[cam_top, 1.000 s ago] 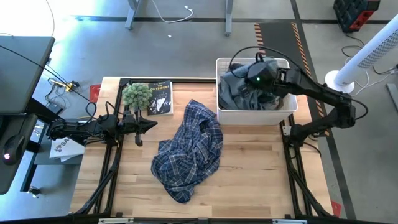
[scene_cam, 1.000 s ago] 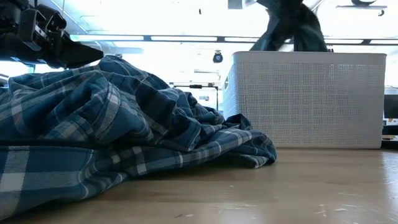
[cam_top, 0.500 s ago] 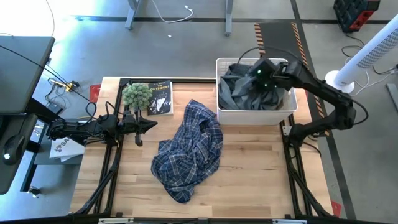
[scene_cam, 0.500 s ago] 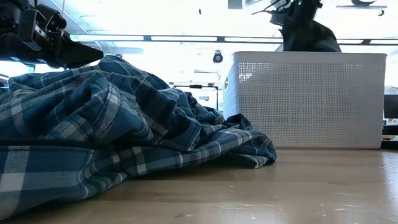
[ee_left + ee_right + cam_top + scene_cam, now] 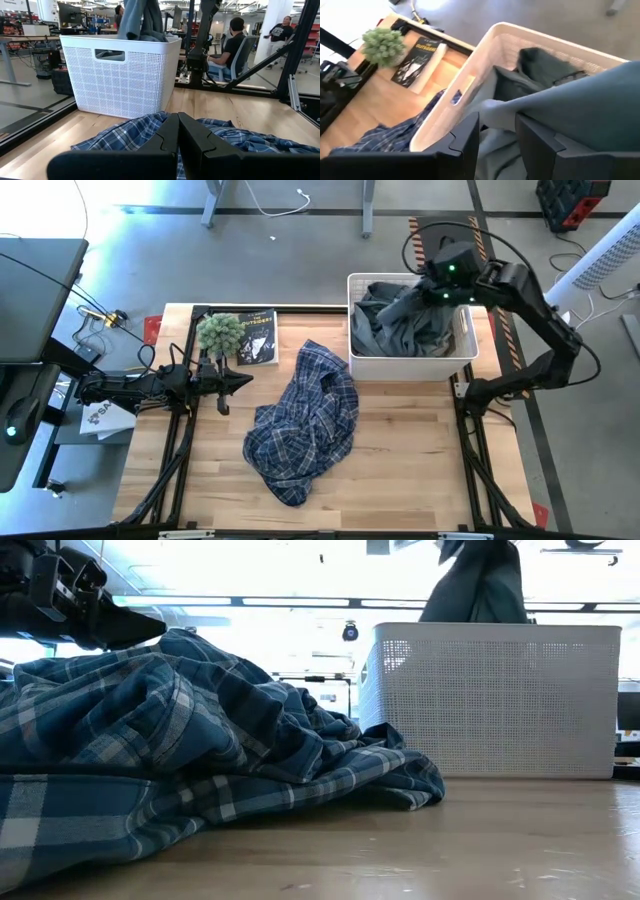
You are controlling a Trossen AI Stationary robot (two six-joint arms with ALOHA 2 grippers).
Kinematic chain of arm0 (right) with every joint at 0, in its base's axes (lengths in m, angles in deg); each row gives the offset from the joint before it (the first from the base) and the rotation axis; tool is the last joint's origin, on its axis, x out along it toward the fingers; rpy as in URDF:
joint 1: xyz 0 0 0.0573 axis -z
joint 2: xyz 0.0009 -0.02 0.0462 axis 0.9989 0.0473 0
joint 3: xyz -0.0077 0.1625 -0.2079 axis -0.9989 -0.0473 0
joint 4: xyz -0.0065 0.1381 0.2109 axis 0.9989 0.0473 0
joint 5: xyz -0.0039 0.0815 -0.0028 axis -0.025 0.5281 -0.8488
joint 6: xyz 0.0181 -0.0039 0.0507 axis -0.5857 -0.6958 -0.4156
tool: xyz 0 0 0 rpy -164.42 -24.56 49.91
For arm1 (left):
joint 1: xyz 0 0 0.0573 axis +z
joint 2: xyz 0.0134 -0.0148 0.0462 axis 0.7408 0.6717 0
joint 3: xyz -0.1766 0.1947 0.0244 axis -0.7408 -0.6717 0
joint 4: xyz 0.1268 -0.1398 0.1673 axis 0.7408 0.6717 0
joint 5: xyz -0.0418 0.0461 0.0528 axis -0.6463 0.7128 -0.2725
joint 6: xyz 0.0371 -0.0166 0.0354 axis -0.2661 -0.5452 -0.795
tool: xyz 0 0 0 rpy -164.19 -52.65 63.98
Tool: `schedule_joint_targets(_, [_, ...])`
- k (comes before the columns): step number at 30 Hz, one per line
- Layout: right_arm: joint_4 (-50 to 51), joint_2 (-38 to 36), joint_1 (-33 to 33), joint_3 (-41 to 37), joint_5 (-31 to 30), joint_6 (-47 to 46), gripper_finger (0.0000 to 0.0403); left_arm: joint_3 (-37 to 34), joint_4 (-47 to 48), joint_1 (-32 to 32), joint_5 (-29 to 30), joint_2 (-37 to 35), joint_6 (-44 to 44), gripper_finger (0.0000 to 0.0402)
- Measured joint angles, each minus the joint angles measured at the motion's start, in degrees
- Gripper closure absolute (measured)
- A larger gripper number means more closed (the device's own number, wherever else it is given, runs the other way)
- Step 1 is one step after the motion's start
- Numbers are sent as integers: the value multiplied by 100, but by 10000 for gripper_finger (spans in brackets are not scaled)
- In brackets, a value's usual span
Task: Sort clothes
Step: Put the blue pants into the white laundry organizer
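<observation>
The grey-blue garment (image 5: 412, 320) hangs from my right gripper (image 5: 437, 290), pinched between my fingers (image 5: 468, 140) above the white basket (image 5: 462, 342) at the table's far right corner. It is drawn into a long taut strand, its upper end at my fingers and its lower end down in the basket — in the low view it rises steeply over the rim (image 5: 478, 590).

The navy-and-white plaid shirt (image 5: 305, 425) lies crumpled mid-table, its long axis running from near the basket's front corner toward the near edge.

Beside the shirt's far end lie a green fuzzy plant (image 5: 220, 332) and a dark book (image 5: 257, 337); its cover lettering reads "The Outsiders".

My left gripper (image 5: 238, 381) hovers low at the table's left side, fingers (image 5: 167, 137) pressed together on nothing, pointing toward the shirt and just beside the plant. In its wrist view, people (image 5: 232, 42) sit and stand in the room behind the table.
</observation>
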Motion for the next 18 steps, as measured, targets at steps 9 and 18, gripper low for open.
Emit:
schedule_joint_targets(9, [-507, 22, -161, -877, 941, -130, 281, 0, 0, 0, 0, 1, 0, 400])
schedule_joint_targets(18, [-331, 27, 284, -1712, -395, -697, 267, 1, 0, -1, 0, 0, 0, 400])
